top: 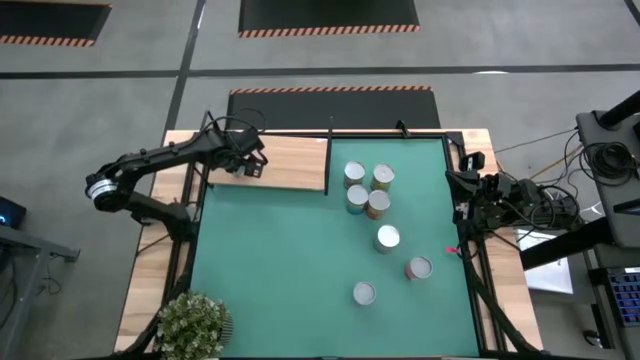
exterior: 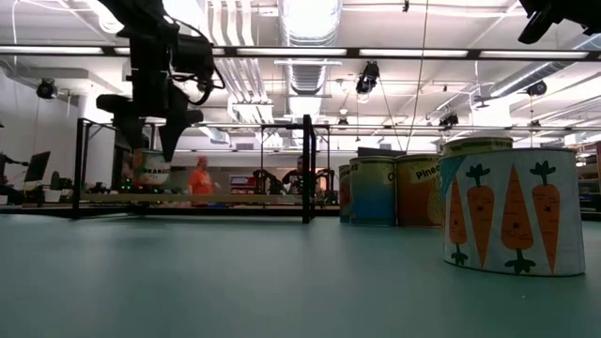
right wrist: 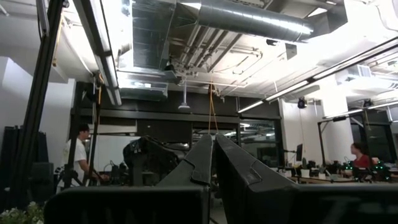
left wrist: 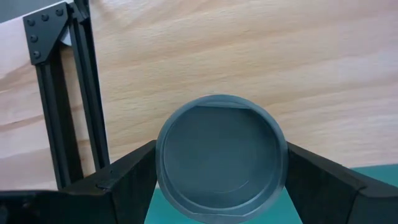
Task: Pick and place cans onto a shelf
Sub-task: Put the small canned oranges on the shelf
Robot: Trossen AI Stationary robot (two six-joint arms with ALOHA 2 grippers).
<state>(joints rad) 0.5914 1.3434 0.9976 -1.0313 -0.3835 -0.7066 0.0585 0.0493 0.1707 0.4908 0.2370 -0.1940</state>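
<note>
Left hand over the shelf, clenched round one can. Seven more cans standing on the green mat. Right hand at the bench's right edge, fingers pressed together.

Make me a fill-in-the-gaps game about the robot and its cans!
1. The left gripper holds a can over the ____ shelf.
2. On the green mat stand ____ cans.
3. The nearest can in the low view has ____ drawn on it.
4. The right gripper's fingers are ____.

Missing words: wooden; seven; carrots; shut
</note>
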